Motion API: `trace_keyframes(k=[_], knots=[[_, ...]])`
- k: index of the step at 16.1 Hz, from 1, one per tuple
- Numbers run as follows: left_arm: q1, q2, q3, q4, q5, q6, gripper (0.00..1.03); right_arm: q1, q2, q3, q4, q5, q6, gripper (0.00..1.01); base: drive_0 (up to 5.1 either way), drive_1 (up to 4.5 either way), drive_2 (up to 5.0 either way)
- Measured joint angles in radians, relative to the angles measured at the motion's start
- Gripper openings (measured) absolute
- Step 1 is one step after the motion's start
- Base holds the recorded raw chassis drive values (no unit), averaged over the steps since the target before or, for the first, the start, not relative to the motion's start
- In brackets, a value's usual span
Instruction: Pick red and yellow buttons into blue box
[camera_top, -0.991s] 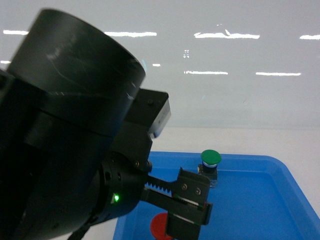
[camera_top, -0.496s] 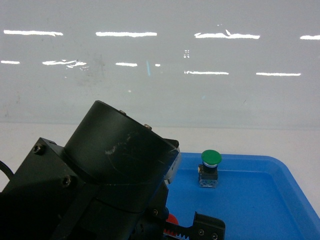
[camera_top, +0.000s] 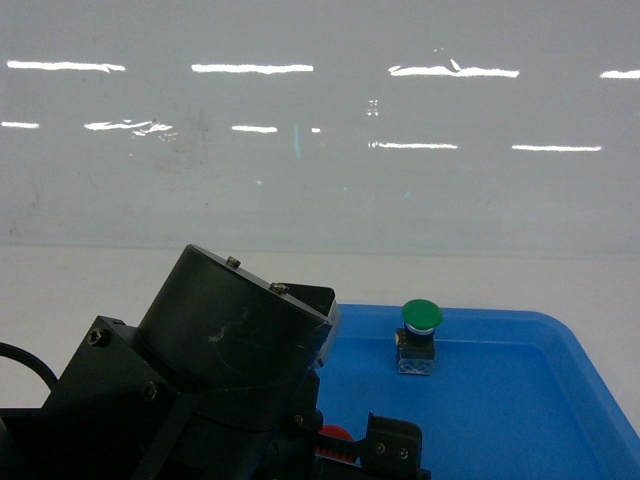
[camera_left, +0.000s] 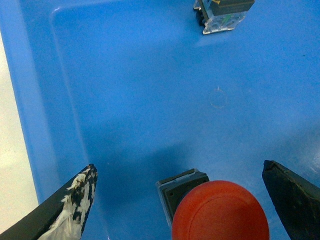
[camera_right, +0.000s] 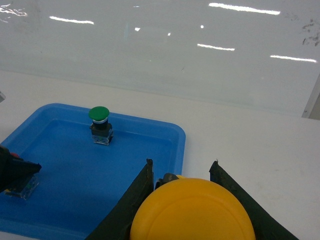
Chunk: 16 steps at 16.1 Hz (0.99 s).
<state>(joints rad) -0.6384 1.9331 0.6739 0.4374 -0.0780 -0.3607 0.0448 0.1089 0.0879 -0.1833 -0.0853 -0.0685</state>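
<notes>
Red cap first: the red button (camera_left: 220, 210) sat on the floor of the shallow blue tray (camera_left: 125, 100), right between the spread jaws of the left gripper (camera_left: 192, 200), neither finger touching it. Those jaws stood released, one finger (camera_left: 75, 200) off to its left, the other off to its right. Yellow next: the yellow button (camera_right: 192, 212) was pinched between the right gripper (camera_right: 182, 195) jaws, clenched on it, held up beyond the tray's near corner over the white desk (camera_right: 250, 135). Ahead of the left jaws, well apart, stood the green button (camera_top: 421, 316), upright on its clear-based switch body inside the tray.
</notes>
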Motion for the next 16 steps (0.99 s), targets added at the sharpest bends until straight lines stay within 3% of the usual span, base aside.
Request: trace_keyframes(k=[6,9,10,11,16], knots=[[-0.021,0.018,-0.003,0.030,0.002,-0.032,0.98,0.000,0.000,0.000,0.000,0.000,0.000,0.31,0.0,0.00,0.0],[-0.035,0.026,-0.003,0.061,0.001,-0.036,0.72,0.000,0.000,0.000,0.000,0.000,0.000,0.31,0.0,0.00,0.0],[-0.041,0.036,-0.004,0.070,-0.008,-0.045,0.44,0.000,0.000,0.000,0.000,0.000,0.000,0.31,0.0,0.00,0.0],[-0.047,0.041,-0.005,0.075,-0.008,-0.055,0.34,0.000,0.000,0.000,0.000,0.000,0.000,0.31,0.0,0.00,0.0],[-0.057,0.031,-0.024,0.094,-0.065,-0.049,0.32,0.000,0.000,0.000,0.000,0.000,0.000,0.31,0.0,0.00,0.0]])
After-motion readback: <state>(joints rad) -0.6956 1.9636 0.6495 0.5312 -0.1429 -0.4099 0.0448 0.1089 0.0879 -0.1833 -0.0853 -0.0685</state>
